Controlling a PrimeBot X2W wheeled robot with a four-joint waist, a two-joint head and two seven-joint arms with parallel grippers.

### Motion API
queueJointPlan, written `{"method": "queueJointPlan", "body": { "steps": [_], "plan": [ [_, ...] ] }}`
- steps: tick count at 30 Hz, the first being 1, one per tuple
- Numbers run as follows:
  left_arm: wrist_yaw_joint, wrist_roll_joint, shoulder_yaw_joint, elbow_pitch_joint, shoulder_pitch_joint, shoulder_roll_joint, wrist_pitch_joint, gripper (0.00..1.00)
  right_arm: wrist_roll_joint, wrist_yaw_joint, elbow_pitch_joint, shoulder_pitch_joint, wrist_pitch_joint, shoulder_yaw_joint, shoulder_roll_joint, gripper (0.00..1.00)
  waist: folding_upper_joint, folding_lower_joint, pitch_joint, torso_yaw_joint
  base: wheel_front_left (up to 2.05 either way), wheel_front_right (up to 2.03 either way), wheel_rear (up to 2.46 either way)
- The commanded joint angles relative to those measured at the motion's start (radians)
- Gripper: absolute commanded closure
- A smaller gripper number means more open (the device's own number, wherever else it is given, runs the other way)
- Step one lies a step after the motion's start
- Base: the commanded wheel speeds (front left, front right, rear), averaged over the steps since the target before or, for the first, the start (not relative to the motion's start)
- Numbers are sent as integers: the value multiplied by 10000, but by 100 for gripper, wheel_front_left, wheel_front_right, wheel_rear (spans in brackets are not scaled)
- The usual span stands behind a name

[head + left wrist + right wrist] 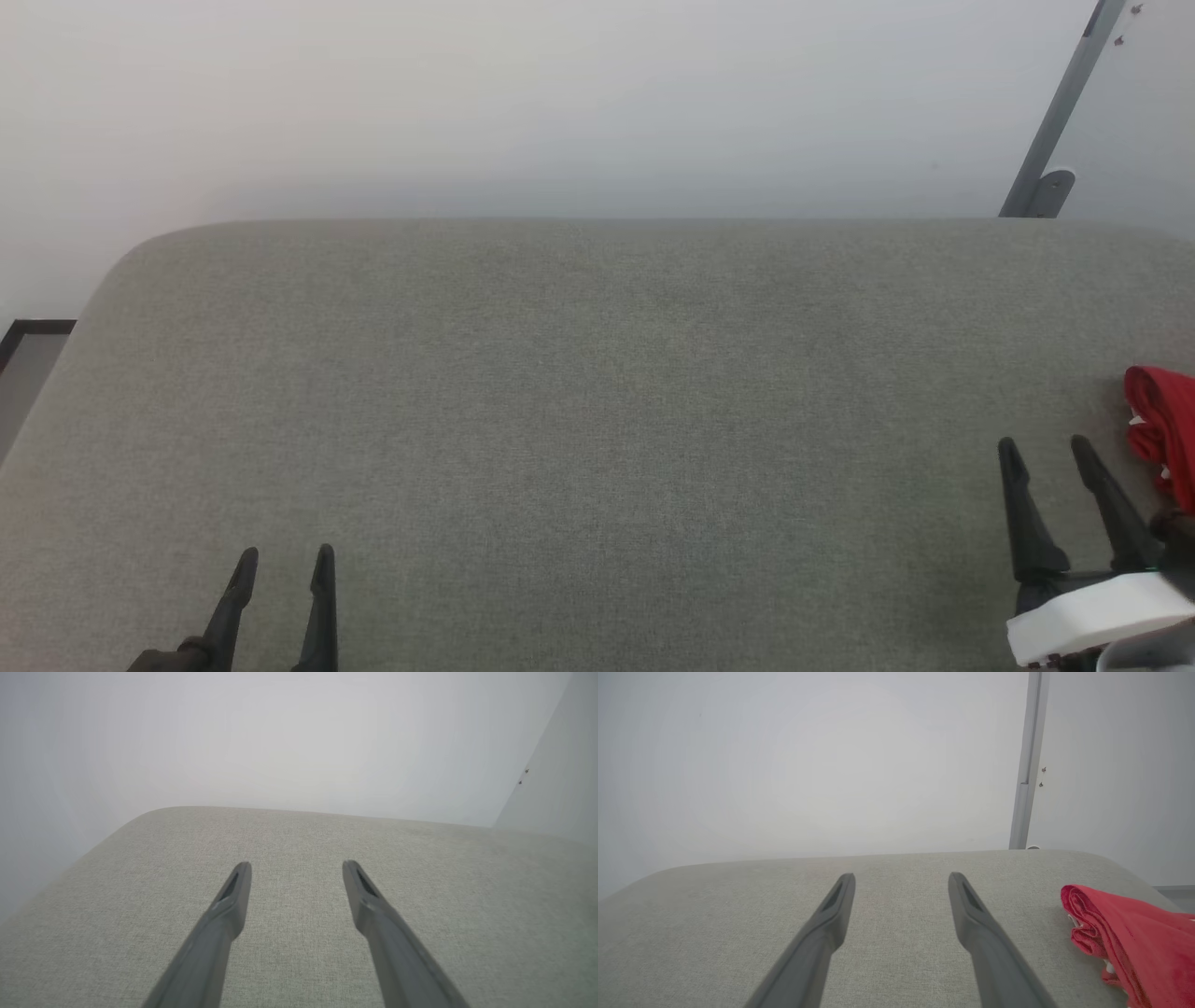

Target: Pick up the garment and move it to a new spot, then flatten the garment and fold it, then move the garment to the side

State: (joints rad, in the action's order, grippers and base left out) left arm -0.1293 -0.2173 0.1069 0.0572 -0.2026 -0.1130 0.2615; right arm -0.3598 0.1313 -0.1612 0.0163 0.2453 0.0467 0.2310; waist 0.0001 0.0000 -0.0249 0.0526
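Observation:
The garment (1165, 429) is a folded red bundle with a bit of white showing, lying at the far right edge of the head view on the grey-green fabric surface (597, 401). In the right wrist view the garment (1134, 938) lies to the right of my fingers, apart from them. My right gripper (1044, 446) is open just left of the garment, with nothing between its fingers (971, 910). My left gripper (285, 555) stands open at the lower left, far from the garment, fingers (233, 891) over bare fabric.
The padded surface has a rounded far edge against a pale wall (560, 93). A grey metal post (1060, 112) rises at the back right. A dark-edged strip of floor (28, 345) shows at the far left.

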Motion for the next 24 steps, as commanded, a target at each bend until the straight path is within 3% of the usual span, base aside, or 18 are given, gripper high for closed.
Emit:
{"method": "queueJointPlan", "body": {
  "steps": [1, 24],
  "plan": [
    [-12, 128, 56, -79, -87, 54, 45, 0, 60, -13, 168, 119, -61, 93, -41, 0, -1, 0, 22, 10, 0, 0, 0],
    [-12, 144, 9, -150, 170, 240, 44, 0, 39, -13, 738, 268, -393, 205, -253, 0, -1, 0, 195, -39, 0, 0, 0]
  ]
}}
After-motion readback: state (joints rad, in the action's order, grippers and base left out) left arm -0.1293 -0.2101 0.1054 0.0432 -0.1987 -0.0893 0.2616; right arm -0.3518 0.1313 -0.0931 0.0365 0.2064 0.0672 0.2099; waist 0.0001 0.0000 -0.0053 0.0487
